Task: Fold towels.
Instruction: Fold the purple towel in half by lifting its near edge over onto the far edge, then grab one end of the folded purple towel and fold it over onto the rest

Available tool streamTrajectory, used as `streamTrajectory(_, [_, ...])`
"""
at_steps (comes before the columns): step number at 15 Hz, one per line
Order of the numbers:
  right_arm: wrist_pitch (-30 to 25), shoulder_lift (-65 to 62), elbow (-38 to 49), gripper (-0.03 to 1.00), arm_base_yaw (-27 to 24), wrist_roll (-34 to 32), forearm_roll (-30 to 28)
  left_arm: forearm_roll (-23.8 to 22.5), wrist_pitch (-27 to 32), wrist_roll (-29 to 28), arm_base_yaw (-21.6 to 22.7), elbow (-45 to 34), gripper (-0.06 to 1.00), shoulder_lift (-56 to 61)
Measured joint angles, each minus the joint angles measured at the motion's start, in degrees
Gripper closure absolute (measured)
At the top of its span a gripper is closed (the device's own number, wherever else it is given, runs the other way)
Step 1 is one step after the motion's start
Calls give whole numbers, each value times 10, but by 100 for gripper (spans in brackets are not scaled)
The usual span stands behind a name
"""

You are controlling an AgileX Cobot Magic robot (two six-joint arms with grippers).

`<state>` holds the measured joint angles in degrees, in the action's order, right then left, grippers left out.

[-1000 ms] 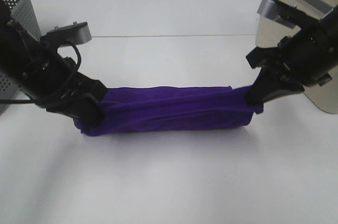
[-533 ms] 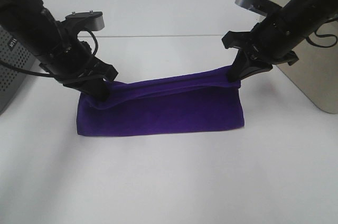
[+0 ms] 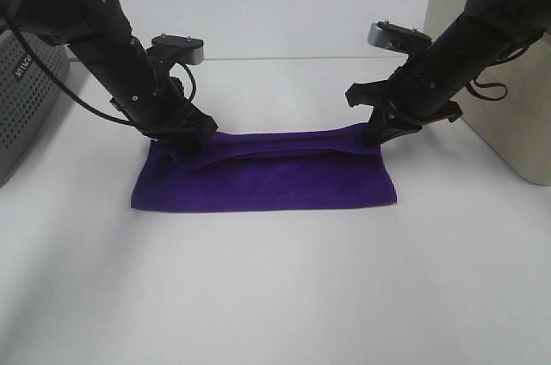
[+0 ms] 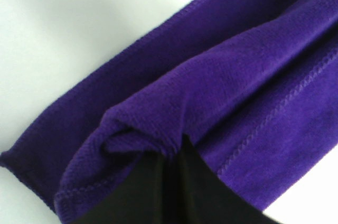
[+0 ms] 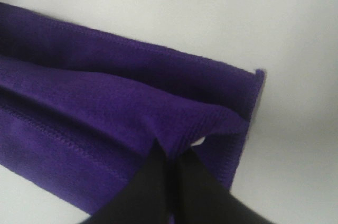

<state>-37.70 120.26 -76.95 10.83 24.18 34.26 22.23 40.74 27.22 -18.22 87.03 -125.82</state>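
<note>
A deep purple towel (image 3: pixel 267 182) lies folded into a long band on the white table. My left gripper (image 3: pixel 186 153) is shut on the towel's upper layer at its far left corner. My right gripper (image 3: pixel 375 134) is shut on the upper layer at its far right corner. Both hold that edge low over the far side of the band. In the left wrist view the black fingers (image 4: pixel 174 192) pinch a fold of the purple cloth (image 4: pixel 248 76). In the right wrist view the fingers (image 5: pixel 163 189) pinch the cloth (image 5: pixel 105 108) beside a glimpse of white.
A grey perforated basket (image 3: pixel 26 98) stands at the left edge. A beige basket (image 3: pixel 508 98) stands at the right edge, close to my right arm. White table (image 3: pixel 275 296) lies in front of the towel.
Both grippers have carried the held edge of the towel away from the camera and down. The towel has gone from a raised roll to a flatter folded band.
</note>
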Motion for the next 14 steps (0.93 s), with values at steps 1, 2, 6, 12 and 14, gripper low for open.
streamTrajectory(1, [7, 7, 0, 94, 0, 0, 0, -2, 1, 0, 0, 7, 93, -8])
streamTrajectory(2, [10, 12, 0, 94, 0, 0, 0, -3, 3, 0, 0, 10, 92, -12])
streamTrajectory(6, [20, 16, -5, 74, -1, 0, -9, -30, 9, 2, 1, 10, 75, -17])
streamTrajectory(12, [-45, 9, -22, 13, -1, 0, -19, -61, 64, -52, 3, 11, 3, 2])
streamTrajectory(14, [-95, -17, -38, 11, -1, 0, -26, -85, 111, -64, 3, 22, 2, 25])
